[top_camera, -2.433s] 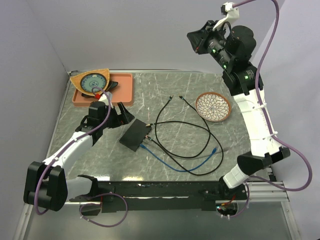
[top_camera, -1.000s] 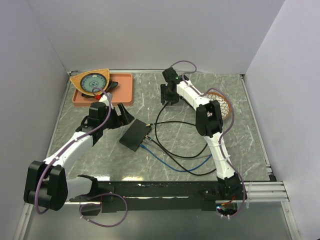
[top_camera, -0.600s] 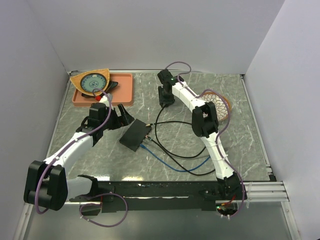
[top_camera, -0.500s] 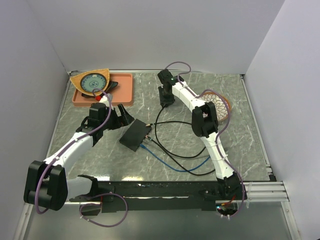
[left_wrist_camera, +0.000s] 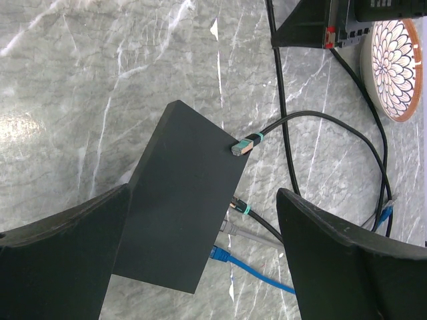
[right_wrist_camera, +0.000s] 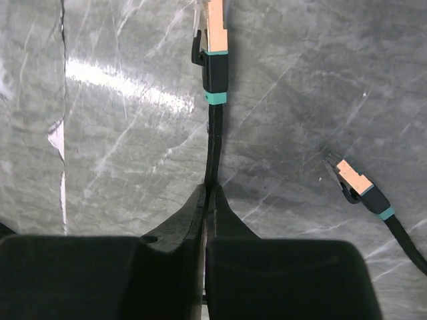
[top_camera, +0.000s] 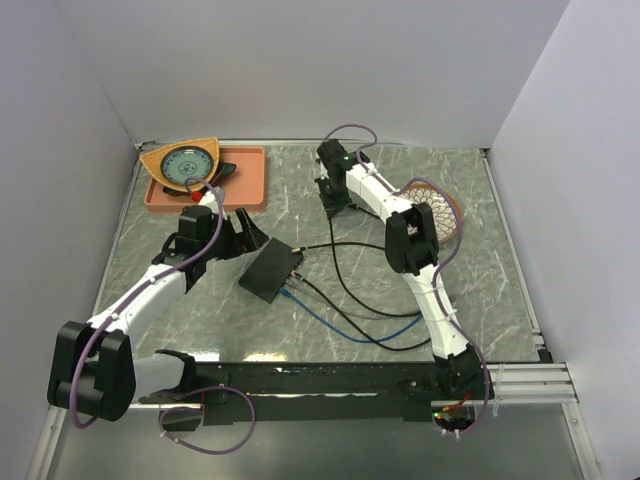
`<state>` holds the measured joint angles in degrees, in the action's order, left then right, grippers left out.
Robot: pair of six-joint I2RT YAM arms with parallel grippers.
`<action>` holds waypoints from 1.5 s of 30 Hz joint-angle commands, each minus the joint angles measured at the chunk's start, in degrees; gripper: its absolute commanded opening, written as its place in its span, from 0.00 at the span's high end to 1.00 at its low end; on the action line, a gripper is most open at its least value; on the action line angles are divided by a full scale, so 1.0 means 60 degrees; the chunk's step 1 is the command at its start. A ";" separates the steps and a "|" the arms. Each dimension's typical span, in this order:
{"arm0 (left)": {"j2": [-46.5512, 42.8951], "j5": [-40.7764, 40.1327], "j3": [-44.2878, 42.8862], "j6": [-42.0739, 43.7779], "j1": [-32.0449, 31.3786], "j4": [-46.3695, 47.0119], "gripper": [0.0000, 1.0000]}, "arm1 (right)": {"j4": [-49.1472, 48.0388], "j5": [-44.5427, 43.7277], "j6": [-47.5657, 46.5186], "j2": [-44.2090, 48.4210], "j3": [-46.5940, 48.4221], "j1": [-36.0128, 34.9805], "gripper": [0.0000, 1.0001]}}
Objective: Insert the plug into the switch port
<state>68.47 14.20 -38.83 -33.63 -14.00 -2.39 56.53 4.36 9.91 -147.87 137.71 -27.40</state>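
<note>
1. The right gripper (right_wrist_camera: 207,190) is at the far centre of the table (top_camera: 470,290). Its fingers are pressed together on a black cable (right_wrist_camera: 212,143), just behind the plug's teal band.
2. The plug (right_wrist_camera: 212,23) projects beyond the fingertips and has an orange-tinted body. In the top view the gripper hides it.
3. A second plug (right_wrist_camera: 350,175) of the same type lies on the table to the right of the held one, apart from it.
4. The black box (top_camera: 270,272) lies flat, left of centre and well apart from the held plug.
5. The switch ports (left_wrist_camera: 227,217) run along the box's near-right long edge. The sockets themselves cannot be seen from above. A black, a grey and a blue lead (left_wrist_camera: 257,273) enter this edge side by side.
6. Another loose plug (left_wrist_camera: 241,147) rests at the box's right corner. Whether it touches the box cannot be told.
7. The left gripper (left_wrist_camera: 203,193) hangs over the box's far-left side, fingers spread wide, holding nothing.
8. An orange tray (top_camera: 245,190) sits in the far-left corner. A patterned plate (top_camera: 445,205) sits far right, partly behind the right arm.
</note>
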 commanded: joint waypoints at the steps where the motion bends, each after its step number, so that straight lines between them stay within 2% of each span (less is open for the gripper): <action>1: -0.0176 0.0153 -0.0047 0.0067 0.0019 0.0326 0.04 | -0.0133 0.0034 -0.1240 0.1132 -0.1208 -0.0077 1.00; 6: -0.0132 0.0198 -0.0076 0.0067 0.0019 0.0326 0.04 | -0.0837 0.0941 -0.1564 0.2610 -0.2091 -0.0063 1.00; 11: -0.0044 0.0139 -0.0135 0.0140 0.0033 0.0297 0.04 | -0.1832 0.1938 -0.2032 0.3989 -0.3921 -0.0282 1.00; 16: 0.0014 0.0139 -0.0077 0.0126 0.0019 0.0326 0.04 | -0.1761 0.1734 -0.2778 0.4606 -0.5325 -0.0896 1.00; 18: 0.0044 0.0125 -0.0062 0.0126 0.0033 0.0326 0.04 | -0.2272 0.1909 -0.2926 0.4927 -0.5913 -0.1102 1.00; 19: 0.0058 0.0124 -0.0062 0.0126 0.0019 0.0326 0.04 | -0.2448 0.1808 -0.2883 0.5001 -0.6365 -0.1190 1.00; 22: 0.0073 0.0081 -0.0076 0.0141 0.0033 0.0326 0.04 | -0.2479 0.1281 -0.2226 0.4710 -0.6283 -0.1337 1.00; 23: 0.0088 0.0095 -0.0076 0.0126 0.0033 0.0326 0.04 | -0.2464 0.1077 -0.1991 0.4564 -0.6137 -0.1308 0.98; 25: 0.0044 0.0139 -0.0062 0.0126 0.0033 0.0326 0.04 | -0.2230 0.0463 -0.1624 0.4110 -0.5553 -0.1308 0.88; 26: 0.0058 0.0110 -0.0062 0.0140 0.0033 0.0326 0.04 | -0.2186 0.0184 -0.1304 0.3934 -0.5390 -0.1308 0.74; 28: 0.0015 0.0066 -0.0062 0.0155 0.0033 0.0282 0.04 | -0.2477 -0.0328 -0.0964 0.3947 -0.5242 -0.1308 0.55; 29: -0.0014 0.0037 -0.0062 0.0170 0.0033 0.0267 0.04 | -0.2624 -0.0476 -0.0877 0.4020 -0.5285 -0.1308 0.42; 31: -0.0073 -0.0022 -0.0033 0.0199 0.0033 0.0223 0.04 | -0.2975 -0.0957 -0.0657 0.4079 -0.5330 -0.1293 0.31; 35: -0.0176 -0.0096 -0.0003 0.0243 0.0033 0.0165 0.04 | -0.2903 -0.1676 -0.0247 0.3583 -0.4789 -0.1162 0.31; 45: -0.0176 -0.0052 0.0012 0.0214 0.0033 0.0194 0.04 | -0.2684 -0.2030 0.0324 0.2219 -0.3557 -0.0868 0.37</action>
<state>68.51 14.06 -38.83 -33.10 -13.98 -2.42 40.25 -4.93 9.21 -132.70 113.56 -33.12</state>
